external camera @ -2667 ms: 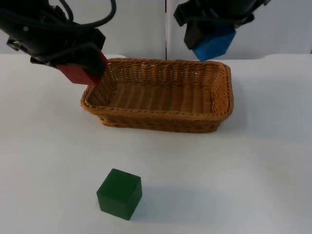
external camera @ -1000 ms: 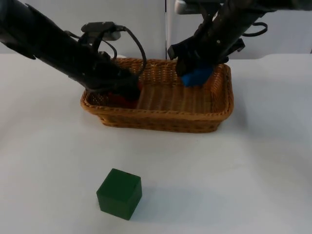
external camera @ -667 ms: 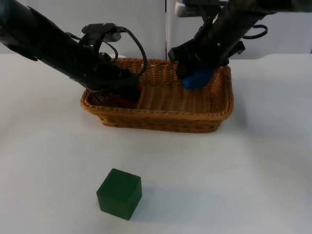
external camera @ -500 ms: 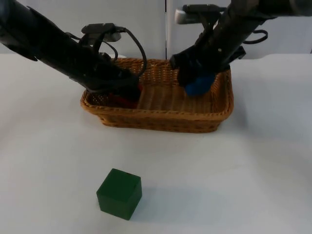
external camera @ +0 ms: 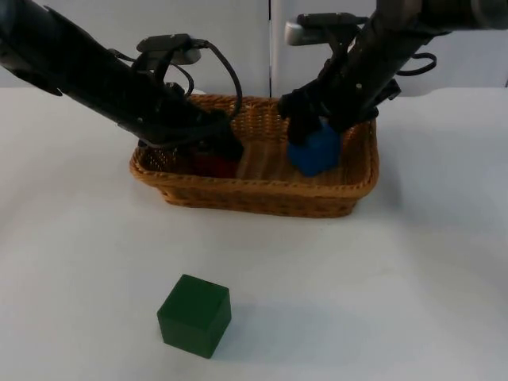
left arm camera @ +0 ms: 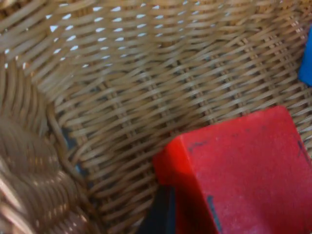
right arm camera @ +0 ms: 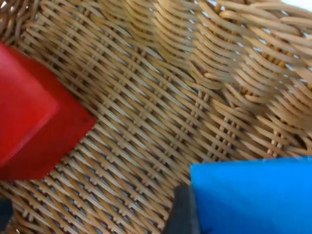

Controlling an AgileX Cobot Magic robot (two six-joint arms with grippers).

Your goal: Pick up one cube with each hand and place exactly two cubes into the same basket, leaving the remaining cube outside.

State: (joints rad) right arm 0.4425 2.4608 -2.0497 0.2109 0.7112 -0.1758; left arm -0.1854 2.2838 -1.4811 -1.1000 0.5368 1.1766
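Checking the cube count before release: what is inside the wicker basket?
Inside the wicker basket are a red cube under the left gripper and a blue cube at the right gripper. Both arms cover part of its floor.

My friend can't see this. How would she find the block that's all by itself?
Start at the wicker basket in the middle of the white table, where both arms reach in. Come toward the near edge of the table, on the left arm's side, to the green cube. It is the only cube outside the basket; the red cube and blue cube are inside.

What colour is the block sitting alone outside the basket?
Dark green: the green cube on the table, best seen from the top view.
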